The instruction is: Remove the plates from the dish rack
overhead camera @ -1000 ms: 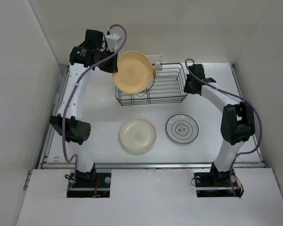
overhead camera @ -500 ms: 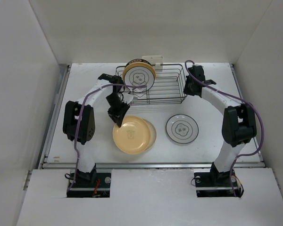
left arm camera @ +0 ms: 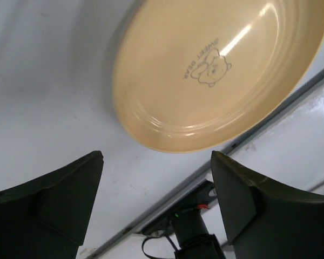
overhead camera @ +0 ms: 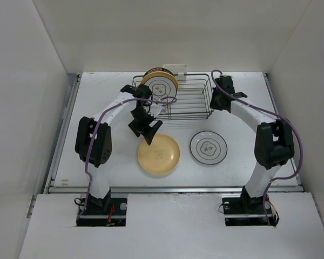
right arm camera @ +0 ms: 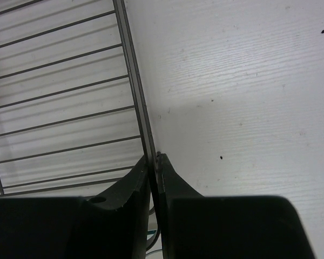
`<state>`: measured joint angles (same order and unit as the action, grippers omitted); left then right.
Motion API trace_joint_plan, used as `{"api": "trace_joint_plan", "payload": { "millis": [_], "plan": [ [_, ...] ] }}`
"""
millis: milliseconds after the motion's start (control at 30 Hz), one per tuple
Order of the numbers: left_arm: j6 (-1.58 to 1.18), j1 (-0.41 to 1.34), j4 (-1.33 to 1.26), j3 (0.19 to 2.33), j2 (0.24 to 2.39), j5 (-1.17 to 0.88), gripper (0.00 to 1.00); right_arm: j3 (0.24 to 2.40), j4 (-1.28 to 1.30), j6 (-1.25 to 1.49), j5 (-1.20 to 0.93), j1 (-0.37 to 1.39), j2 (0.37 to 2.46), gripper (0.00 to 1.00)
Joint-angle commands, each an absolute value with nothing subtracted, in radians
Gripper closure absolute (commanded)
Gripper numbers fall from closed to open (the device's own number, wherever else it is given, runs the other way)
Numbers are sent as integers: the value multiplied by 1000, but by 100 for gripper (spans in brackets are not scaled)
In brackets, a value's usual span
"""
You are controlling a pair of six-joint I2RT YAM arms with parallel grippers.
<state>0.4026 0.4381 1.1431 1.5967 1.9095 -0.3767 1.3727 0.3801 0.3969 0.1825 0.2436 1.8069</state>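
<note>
Here, glossy yellow-orange plate [left arm camera: 167, 81], small bear motif centred

A white table [overhead camera: 97, 97] fills the middle of the view, its painted surface showing faint wood grain and a scatter of small dark specks [right arm camera: 221, 158] close up. A metal rail [overhead camera: 205, 189] runs along the table's near edge, and a second rail [overhead camera: 62, 135] follows its left edge. Plain white walls close in three sides: a left wall [overhead camera: 21, 81], a back wall [overhead camera: 167, 32] rising from the far edge, and a right wall [overhead camera: 308, 65]. Just past the near edge lies a flat white board [overhead camera: 173, 226].
</note>
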Motion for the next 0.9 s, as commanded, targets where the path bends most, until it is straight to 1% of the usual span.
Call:
{"api": "trace_joint_plan", "payload": {
  "millis": [0,67,100,167,200,233,267,300,333,400,433,467,500,533,567,600,633,667,767,800,833,867],
  "plan": [
    [377,426,1103,1689,1735,-354,20,1361,350,451,204,250,1740,90],
    [351,402,1008,1689,1681,-325,14,1361,350,431,204,250,1709,85],
    [330,384,971,1689,1645,-252,8,1361,350,431,204,250,1709,72],
    [237,362,880,1698,1635,-146,4,1373,359,417,222,259,1677,46],
    [204,345,864,1733,1635,-61,2,1373,359,396,233,259,1663,34],
    [174,307,864,1756,1673,-34,1,1382,350,376,233,259,1648,21],
    [126,287,864,1784,1701,-19,1,1382,328,347,233,290,1608,19],
    [108,267,883,1849,1733,-18,1,1382,299,272,216,311,1589,18],
    [92,249,902,1886,1809,-18,2,1373,275,232,203,333,1574,18],
    [66,224,960,1965,1894,-47,7,1405,236,146,129,406,1574,18],
    [57,213,975,2046,1937,-57,9,1426,236,68,102,428,1594,18],
    [46,213,992,2087,2024,-57,11,1452,236,37,42,446,1615,18],
    [34,213,1020,2129,2064,-57,15,1509,236,13,10,471,1670,20],
    [23,213,1020,2204,2103,-42,16,1546,236,-23,-20,471,1704,23],
    [2,213,1035,2236,2170,-13,19,1589,250,-35,-47,485,1739,30],
    [2,213,1045,2262,2198,6,22,1686,276,-44,-90,495,1776,34],
    [-9,213,1045,2282,2222,21,24,1733,276,-44,-106,495,1849,36],
    [-9,213,1045,2296,2256,35,30,1774,285,-44,-120,495,1883,38],
    [-9,213,1045,2296,2289,70,39,1913,276,-44,-120,495,2012,38],
    [-9,213,1045,2296,2305,80,50,1952,276,-44,-120,495,2043,38],
    [-9,213,1045,2296,2306,89,57,2026,302,-44,-108,495,2072,40],
    [-9,213,1045,2296,2318,89,64,2057,302,-54,-118,495,2124,40]
  ]
}}
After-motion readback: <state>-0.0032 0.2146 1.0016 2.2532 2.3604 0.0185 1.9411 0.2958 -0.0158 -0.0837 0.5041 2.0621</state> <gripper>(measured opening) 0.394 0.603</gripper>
